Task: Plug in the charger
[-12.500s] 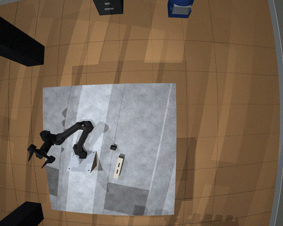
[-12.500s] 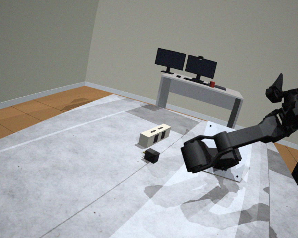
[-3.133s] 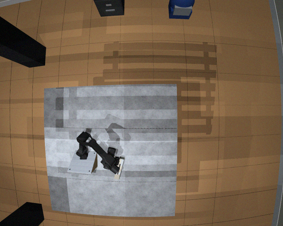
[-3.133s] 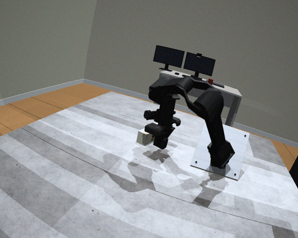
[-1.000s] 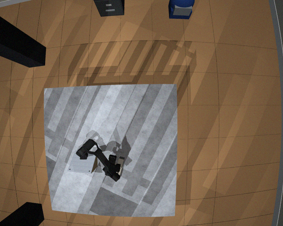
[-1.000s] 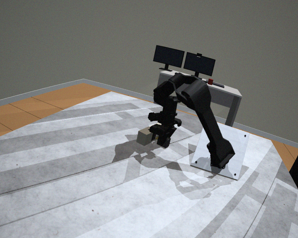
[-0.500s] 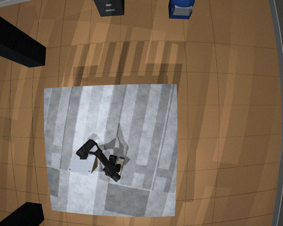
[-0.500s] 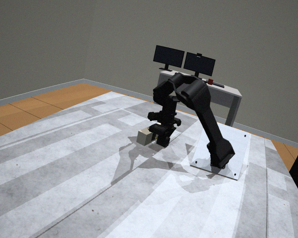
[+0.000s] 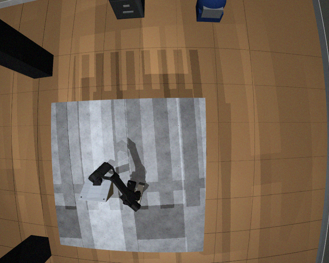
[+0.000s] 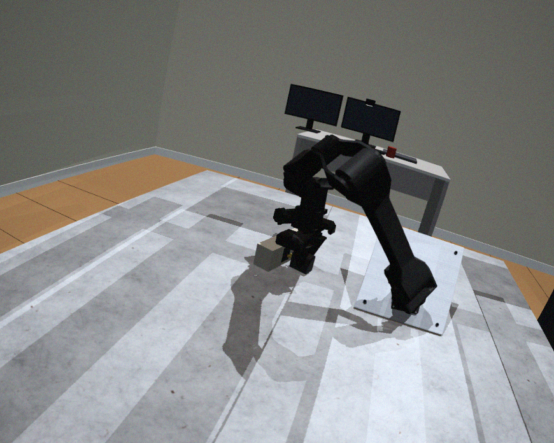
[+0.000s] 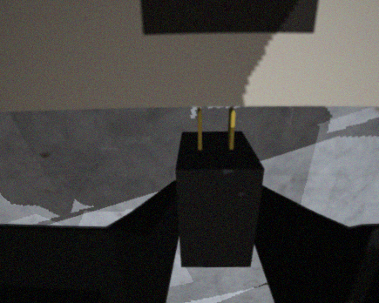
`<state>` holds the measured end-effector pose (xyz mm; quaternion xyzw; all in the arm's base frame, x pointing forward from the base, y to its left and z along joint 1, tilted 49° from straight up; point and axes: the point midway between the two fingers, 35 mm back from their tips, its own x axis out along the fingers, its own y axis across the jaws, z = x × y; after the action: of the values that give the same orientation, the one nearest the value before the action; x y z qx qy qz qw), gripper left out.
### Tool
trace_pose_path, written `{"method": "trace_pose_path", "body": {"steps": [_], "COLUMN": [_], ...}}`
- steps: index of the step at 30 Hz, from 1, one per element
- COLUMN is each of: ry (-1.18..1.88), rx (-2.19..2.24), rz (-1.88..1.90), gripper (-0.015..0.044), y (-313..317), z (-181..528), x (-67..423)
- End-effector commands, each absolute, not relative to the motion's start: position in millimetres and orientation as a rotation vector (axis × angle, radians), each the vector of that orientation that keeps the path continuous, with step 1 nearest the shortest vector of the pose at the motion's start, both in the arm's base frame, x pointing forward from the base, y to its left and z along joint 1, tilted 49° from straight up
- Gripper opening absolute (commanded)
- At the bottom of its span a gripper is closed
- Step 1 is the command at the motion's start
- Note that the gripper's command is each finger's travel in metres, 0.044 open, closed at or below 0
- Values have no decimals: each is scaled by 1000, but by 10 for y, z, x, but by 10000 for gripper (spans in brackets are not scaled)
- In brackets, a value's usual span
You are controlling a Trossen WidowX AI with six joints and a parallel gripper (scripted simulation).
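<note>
My gripper (image 11: 212, 188) (image 10: 300, 257) (image 9: 134, 192) is shut on the black two-prong charger (image 11: 219, 209), low over the grey patterned surface. The charger's two gold prongs (image 11: 199, 128) point straight at the beige power strip (image 11: 96, 57) (image 10: 269, 254) (image 9: 141, 187), with their tips close to the lower edge of its face. A dark outlet recess (image 11: 228, 15) shows on that face at the top of the wrist view, higher than the prongs. I cannot tell which outlet it is. In the top and exterior views the arm hides most of the strip and charger.
The arm's base stands on a white mounting plate (image 10: 432, 267) (image 9: 92, 194). A desk (image 10: 416, 174) with two monitors stands behind. Black cabinets (image 9: 17, 50), a filing cabinet (image 9: 127, 8) and a blue bin (image 9: 210, 12) stand on the wooden floor, far off.
</note>
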<state>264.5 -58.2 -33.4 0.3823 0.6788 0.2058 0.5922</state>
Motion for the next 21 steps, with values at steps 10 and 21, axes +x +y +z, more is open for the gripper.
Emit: {"method": "trace_pose_path", "body": {"steps": [10,21], "ry": [1577,1577], "rx": [896,896], "rz": [476,476], "gripper": [0,0], "y": [-590,-594], "z": [-330,-333], "x": [2680,2698]}}
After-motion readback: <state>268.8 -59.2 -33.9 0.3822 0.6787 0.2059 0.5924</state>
